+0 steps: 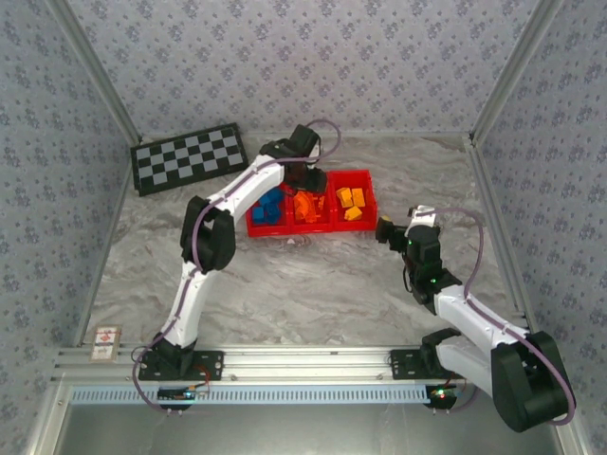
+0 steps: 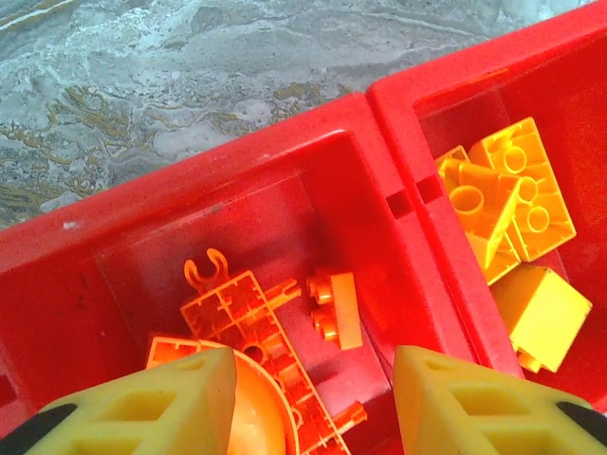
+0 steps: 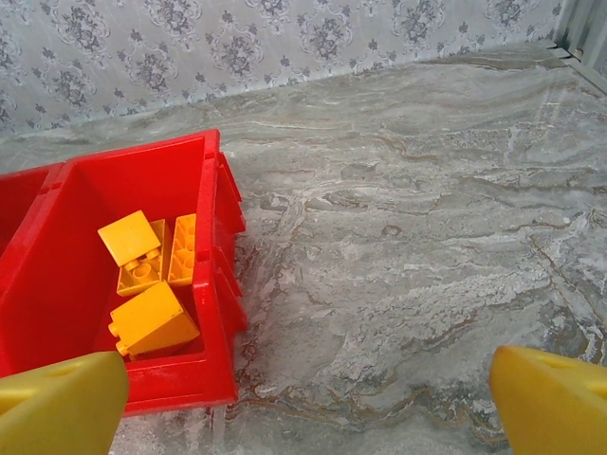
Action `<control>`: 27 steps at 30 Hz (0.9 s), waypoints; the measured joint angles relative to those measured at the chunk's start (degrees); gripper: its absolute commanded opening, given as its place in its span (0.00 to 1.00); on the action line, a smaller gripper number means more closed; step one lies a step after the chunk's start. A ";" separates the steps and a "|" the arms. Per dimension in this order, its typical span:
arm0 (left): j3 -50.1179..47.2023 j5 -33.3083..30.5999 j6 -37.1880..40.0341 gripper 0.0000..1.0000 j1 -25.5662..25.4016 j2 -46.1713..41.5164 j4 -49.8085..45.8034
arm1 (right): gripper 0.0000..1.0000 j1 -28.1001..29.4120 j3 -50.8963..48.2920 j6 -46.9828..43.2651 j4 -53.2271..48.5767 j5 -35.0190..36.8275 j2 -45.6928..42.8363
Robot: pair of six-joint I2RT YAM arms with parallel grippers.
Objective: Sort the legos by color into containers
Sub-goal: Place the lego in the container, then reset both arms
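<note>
Tray [image 1: 356, 173] near bench [image 1: 313, 284] far edge, w/ blue legos [image 1: 270, 209], orange legos [image 1: 305, 209], yellow legos [image 1: 351, 199] in separate compartments. L wrist: my left fingers [image 2: 152, 408] apart above orange legos. R wrist: my right fingers [image 3: 66, 403] wide apart over bench, beside tray.

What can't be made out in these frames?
- Top view: blue legos sit partly under the left arm; count unclear.
- Left wrist view: rounded orange piece is partly behind the left gripper and cut by the bottom edge.
- Right wrist view: tray is cut off at the left edge beyond the yellow legos.
- Top view: card at near left, too small to read.
</note>
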 measured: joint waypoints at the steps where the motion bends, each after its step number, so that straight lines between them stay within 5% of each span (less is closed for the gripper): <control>1: -2.03 -0.04 -0.22 0.53 0.00 -0.94 1.03 | 1.00 0.00 0.00 0.00 0.02 0.00 0.15; 3: -6.32 -0.28 -0.55 0.59 0.02 -3.26 2.99 | 1.00 0.00 0.00 0.00 0.00 -0.02 0.46; 9: -19.41 -2.03 -0.39 1.00 0.33 -14.99 10.03 | 1.00 -0.04 0.00 0.04 -0.04 -0.02 0.59; 17: -41.53 -7.45 -0.68 1.00 4.04 -36.94 23.30 | 1.00 -0.66 0.00 0.44 -0.07 0.00 0.96; 27: -84.74 -20.90 0.61 1.00 12.81 -72.94 46.38 | 1.00 -3.72 -0.33 1.73 -0.07 0.00 0.52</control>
